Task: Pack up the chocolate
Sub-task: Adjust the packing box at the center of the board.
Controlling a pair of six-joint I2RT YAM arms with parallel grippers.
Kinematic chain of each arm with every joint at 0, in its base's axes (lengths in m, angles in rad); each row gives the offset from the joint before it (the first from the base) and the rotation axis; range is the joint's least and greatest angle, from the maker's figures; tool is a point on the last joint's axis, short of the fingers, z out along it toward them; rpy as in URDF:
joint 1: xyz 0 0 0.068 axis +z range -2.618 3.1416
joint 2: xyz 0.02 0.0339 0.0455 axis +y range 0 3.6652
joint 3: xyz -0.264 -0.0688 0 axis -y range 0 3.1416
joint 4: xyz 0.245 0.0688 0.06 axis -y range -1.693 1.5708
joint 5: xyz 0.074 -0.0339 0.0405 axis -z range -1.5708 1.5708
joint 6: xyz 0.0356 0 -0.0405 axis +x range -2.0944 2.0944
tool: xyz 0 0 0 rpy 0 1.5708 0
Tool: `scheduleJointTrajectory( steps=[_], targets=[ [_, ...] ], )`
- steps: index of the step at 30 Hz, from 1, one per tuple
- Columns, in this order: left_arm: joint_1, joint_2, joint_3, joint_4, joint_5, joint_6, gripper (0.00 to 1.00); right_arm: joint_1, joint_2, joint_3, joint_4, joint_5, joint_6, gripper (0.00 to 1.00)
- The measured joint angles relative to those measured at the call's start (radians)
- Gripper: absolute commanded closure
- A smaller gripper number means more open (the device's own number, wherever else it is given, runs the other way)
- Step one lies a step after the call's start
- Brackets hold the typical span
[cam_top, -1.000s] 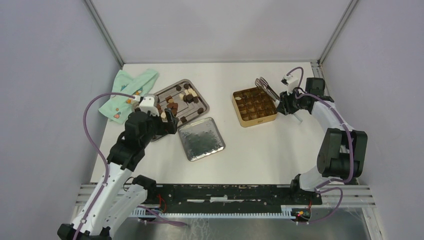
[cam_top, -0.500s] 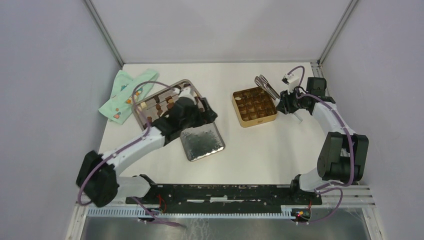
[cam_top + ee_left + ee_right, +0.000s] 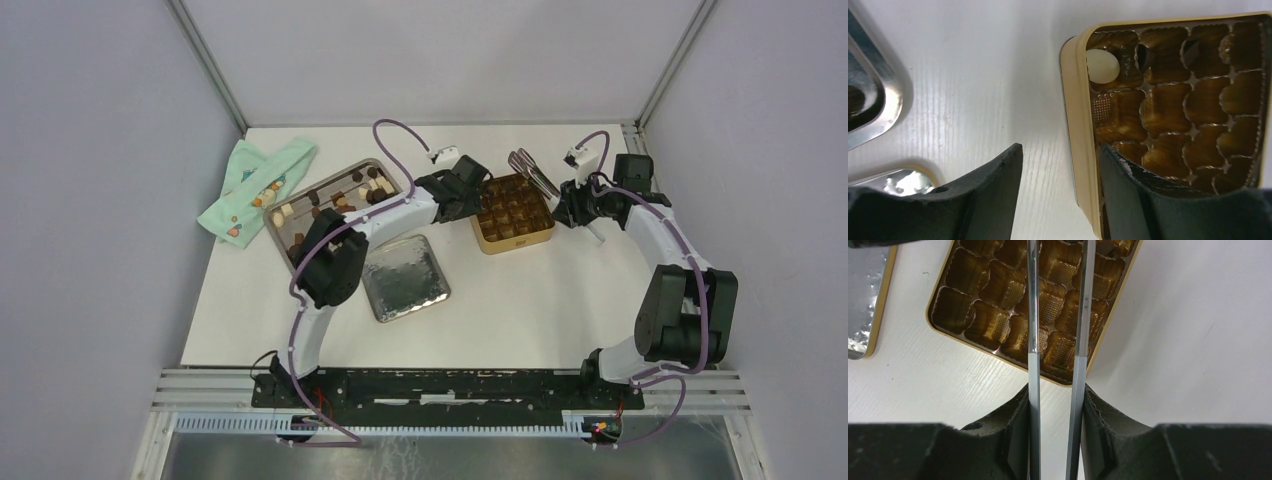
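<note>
Packing had barely started: most chocolate (image 3: 378,185) lay on the steel tray (image 3: 268,214), only a few pieces sat in the gold box (image 3: 515,240). The left hand (image 3: 1060,150) hung open astride the box wall, empty; the right hand (image 3: 1055,390) clenched metal tongs (image 3: 1033,315).

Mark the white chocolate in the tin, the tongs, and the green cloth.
white chocolate (image 3: 1102,66), left wrist view, middle of its top.
tongs (image 3: 1033,315), right wrist view, left metal arm.
green cloth (image 3: 248,185), top external view, its middle.
</note>
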Motion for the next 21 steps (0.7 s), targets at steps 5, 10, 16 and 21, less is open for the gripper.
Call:
scheduleJointTrajectory(
  steps=[5,10,16,21],
  targets=[
    [-0.004,0.099,0.087,-0.036,0.001,-0.002,0.37,0.0,-0.003,0.0,0.0,-0.008,-0.001,0.61],
    [-0.004,0.12,0.124,-0.04,0.002,-0.002,0.39,0.004,-0.003,0.0,0.0,-0.01,-0.001,0.61],
    [-0.004,0.162,0.173,-0.038,0.0,-0.003,0.49,0.007,-0.003,0.0,-0.001,-0.01,-0.001,0.61],
    [-0.004,0.215,0.193,-0.04,-0.015,-0.009,0.67,0.007,-0.003,0.0,-0.001,-0.01,-0.002,0.61]
  ],
)
